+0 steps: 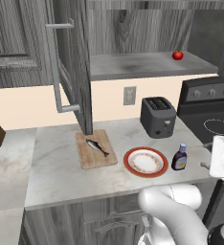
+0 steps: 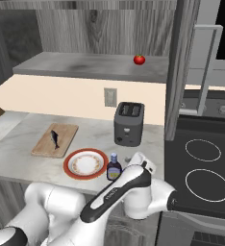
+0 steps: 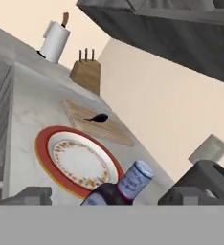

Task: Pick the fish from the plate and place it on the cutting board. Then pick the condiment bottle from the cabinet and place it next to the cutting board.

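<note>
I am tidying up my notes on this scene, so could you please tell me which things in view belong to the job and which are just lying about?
Belonging to the job:
fish, lying on the cutting board
plate, empty
condiment bottle, standing on the counter beside the plate
cabinet, door open
tool, open

Just lying about:
tomato on the cabinet shelf
toaster
knife block
paper towel roll
stove

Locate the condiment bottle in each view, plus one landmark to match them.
Left base view: condiment bottle right of centre, just right of the plate.
Right base view: bottle at centre, right of the plate.
Hand view: bottle at bottom centre, between the fingertips.
Shared landmark: the orange-rimmed plate.
</note>
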Tool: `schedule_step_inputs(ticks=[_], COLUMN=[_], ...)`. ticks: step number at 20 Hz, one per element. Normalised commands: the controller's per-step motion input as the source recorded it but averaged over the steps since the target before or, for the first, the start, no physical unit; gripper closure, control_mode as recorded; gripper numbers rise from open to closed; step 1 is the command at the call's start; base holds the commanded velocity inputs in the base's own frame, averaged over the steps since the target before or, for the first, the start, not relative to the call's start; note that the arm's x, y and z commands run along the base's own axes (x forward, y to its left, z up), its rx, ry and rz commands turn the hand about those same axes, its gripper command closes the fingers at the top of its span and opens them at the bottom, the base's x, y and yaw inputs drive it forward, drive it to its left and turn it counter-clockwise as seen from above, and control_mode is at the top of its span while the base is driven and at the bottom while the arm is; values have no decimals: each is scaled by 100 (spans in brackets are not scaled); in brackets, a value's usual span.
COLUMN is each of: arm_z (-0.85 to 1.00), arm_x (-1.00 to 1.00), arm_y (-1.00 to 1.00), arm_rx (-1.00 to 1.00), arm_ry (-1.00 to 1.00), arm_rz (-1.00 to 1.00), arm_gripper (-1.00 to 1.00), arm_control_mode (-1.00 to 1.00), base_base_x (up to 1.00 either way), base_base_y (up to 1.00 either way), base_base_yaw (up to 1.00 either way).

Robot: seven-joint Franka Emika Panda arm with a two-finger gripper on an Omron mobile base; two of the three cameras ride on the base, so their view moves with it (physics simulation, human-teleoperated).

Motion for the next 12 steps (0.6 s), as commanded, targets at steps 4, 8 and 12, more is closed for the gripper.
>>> schedule_step_inputs(ticks=[4,8,12], arm_z=[1,17,31], arm_x=[-39,-46,-45], arm_y=[0,0,0], arm_rx=[-35,-33,-36], arm_ry=[-25,-33,-37], arm_rz=[-14,-11,-10], arm_gripper=[-100,-100,-100], arm_control_mode=[-100,-100,-100], base_base_x=[0,0,0], base_base_y=[0,0,0], base_base_yaw=[0,0,0])
